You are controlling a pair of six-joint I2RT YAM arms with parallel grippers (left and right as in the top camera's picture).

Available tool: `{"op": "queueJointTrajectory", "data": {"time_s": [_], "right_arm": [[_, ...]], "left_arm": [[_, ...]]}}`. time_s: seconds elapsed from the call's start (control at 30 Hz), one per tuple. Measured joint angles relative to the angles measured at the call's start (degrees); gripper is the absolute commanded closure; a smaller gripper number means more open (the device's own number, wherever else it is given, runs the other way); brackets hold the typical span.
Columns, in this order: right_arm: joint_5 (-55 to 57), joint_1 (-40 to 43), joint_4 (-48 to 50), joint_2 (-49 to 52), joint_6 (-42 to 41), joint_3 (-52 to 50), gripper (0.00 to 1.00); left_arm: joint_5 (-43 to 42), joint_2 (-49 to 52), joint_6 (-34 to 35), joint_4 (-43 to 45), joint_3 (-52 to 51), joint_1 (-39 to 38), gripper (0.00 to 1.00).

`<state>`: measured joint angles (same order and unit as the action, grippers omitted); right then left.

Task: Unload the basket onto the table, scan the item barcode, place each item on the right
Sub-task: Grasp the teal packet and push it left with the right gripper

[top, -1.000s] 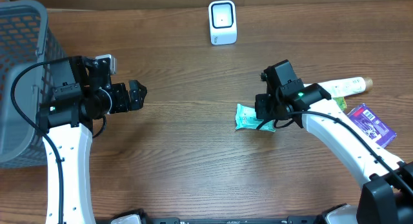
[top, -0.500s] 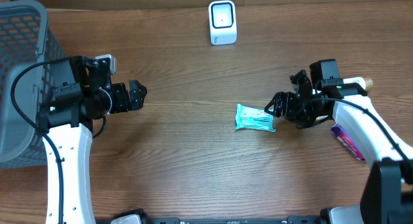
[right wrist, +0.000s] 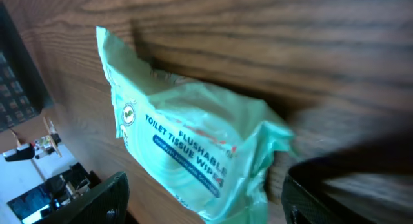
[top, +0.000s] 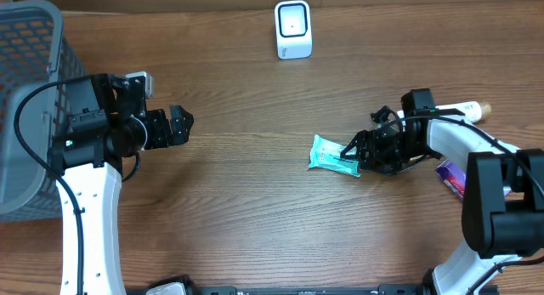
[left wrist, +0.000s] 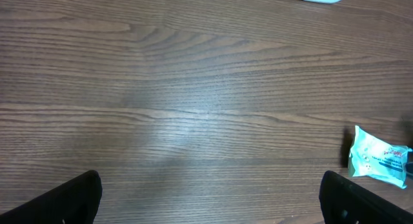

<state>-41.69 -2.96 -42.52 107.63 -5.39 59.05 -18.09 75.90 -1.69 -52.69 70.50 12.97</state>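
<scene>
Right hand [top: 351, 149] is down low on the surface [top: 255, 218], its fingers [right wrist: 106, 198] spread and gripping nothing. The pack of flushable toilet tissue wipes [top: 331, 156] lies flat, its near end sitting just between them. No barcode showing from here — only the printed front.

To do this well, I'd say close firmly across that crimped end, as the soft wrapper looks likely to buckle. Then lift and turn until the code faces the white scanner [top: 293, 29] at the far edge.

Left hand [top: 180, 125] hangs wide open and empty, well apart, beside the grey basket [top: 25, 74].
</scene>
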Motion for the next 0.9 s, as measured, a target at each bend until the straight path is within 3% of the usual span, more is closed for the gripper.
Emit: {"op": "queueJointTrajectory", "data": {"time_s": [0.13, 0.3, 0.33, 0.5, 0.77, 0.9], "right_arm": [[-1.53, 0.28, 1.01, 0.9, 0.92, 0.02, 0.25], [-6.45, -1.01, 6.14, 3.8, -0.42, 0.22, 0.37], [-7.3, -1.75, 7.3, 4.46, -0.98, 0.39, 0.44], [-6.23, -4.92, 8.2, 6.36, -3.43, 0.76, 0.96], [-6.08, -4.85, 6.67, 6.75, -5.49, 1.22, 0.96], [0.07, -5.27, 2.67, 4.57, -7.96, 2.84, 0.96]], "left_arm": [[0.0, 0.0, 0.0, 0.02, 0.0, 0.0, 0.0], [0.0, 0.0, 0.0, 0.0, 0.0, 0.0, 0.0], [0.0, 0.0, 0.0, 0.02, 0.0, 0.0, 0.0], [0.0, 0.0, 0.0, 0.0, 0.0, 0.0, 0.0], [0.0, 0.0, 0.0, 0.02, 0.0, 0.0, 0.0], [0.0, 0.0, 0.0, 0.0, 0.0, 0.0, 0.01]]}}
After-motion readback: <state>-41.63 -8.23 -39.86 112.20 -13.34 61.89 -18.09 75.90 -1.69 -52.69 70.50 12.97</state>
